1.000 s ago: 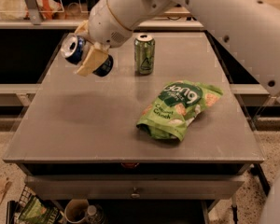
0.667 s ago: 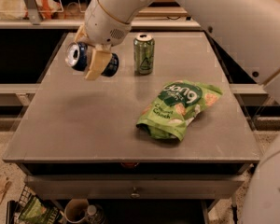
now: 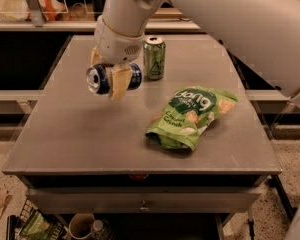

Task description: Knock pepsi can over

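The pepsi can (image 3: 132,77) is dark blue with a silver top (image 3: 94,80). It lies horizontal, on its side, with the top pointing left, over the left middle of the grey table (image 3: 80,134). My gripper (image 3: 111,79) comes down from above and is shut on the can. One tan finger (image 3: 118,83) crosses the can's front; the other is behind it. The can hangs clear above the table.
A green can (image 3: 154,58) stands upright just right of and behind the gripper. A green snack bag (image 3: 190,116) lies at the right middle of the table. A shelf with clutter runs behind the table. A basket (image 3: 32,224) and a cup (image 3: 81,227) sit under its front edge.
The gripper has moved right and toward the front of the table with the pepsi can held on its side. The green can and the snack bag have not moved.
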`<state>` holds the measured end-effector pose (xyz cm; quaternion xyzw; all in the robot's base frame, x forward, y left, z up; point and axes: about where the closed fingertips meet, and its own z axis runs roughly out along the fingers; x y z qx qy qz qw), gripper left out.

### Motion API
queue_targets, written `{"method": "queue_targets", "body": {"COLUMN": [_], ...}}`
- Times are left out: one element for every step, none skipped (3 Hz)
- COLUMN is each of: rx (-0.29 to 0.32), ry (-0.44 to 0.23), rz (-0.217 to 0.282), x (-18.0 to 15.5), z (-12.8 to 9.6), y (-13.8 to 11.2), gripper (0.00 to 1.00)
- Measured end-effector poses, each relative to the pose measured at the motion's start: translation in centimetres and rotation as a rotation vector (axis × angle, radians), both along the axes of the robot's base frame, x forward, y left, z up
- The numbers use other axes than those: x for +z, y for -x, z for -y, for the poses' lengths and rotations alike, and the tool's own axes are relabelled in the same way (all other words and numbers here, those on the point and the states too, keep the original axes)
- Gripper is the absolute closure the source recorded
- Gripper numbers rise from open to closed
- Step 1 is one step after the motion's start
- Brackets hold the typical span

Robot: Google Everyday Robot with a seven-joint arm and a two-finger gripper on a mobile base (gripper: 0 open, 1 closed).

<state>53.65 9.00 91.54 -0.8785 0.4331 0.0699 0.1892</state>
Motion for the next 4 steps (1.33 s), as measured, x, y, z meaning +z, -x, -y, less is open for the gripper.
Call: {"method": "queue_targets", "body": {"rx": [0.017, 0.034, 0.049, 0.05], "ry": [0.044, 0.079, 0.119, 0.121], "rz": [0.012, -0.005, -0.016, -0.017], "x": [-2.1, -4.5, -6.8, -6.9], "z": [0.1, 0.2, 0.7, 0.7], "y": [1.5, 3.1, 4.2, 4.3], "gripper": [1.0, 1.0, 1.0, 0.83]}}
